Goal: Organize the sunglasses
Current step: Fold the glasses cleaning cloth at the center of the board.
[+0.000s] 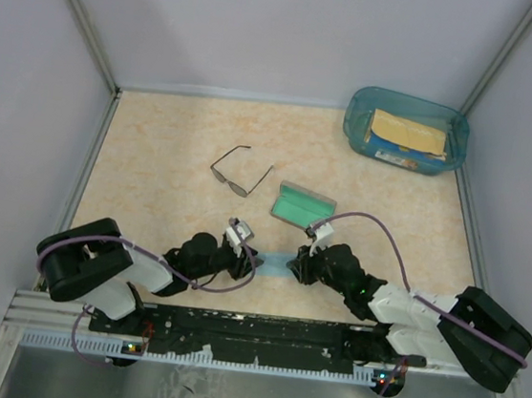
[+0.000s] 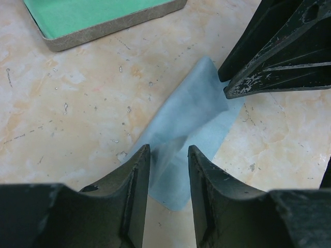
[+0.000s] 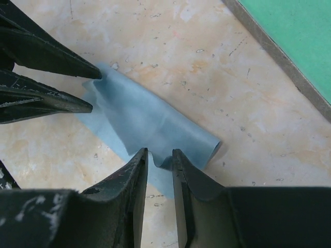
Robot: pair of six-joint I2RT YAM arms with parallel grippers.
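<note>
The sunglasses point(image 1: 240, 172), thin and dark-framed with their arms unfolded, lie on the table beyond both arms, and nothing touches them. Right of them sits the open grey case point(image 1: 302, 204) with its green lining point(image 2: 103, 18) point(image 3: 289, 36). A light blue cloth point(image 1: 278, 261) point(image 2: 191, 108) point(image 3: 145, 116) lies folded between the two grippers. My left gripper point(image 1: 250, 255) point(image 2: 169, 150) is at its left end, jaws apart over the cloth's edge. My right gripper point(image 1: 299, 265) point(image 3: 160, 152) is at the other end, jaws apart with a raised fold of cloth between them.
A blue plastic bin point(image 1: 406, 130) holding a yellow packet stands at the back right corner. Grey walls close in the table on three sides. The two grippers' fingers point(image 2: 269, 67) point(image 3: 46, 57) point at each other, a cloth's length apart.
</note>
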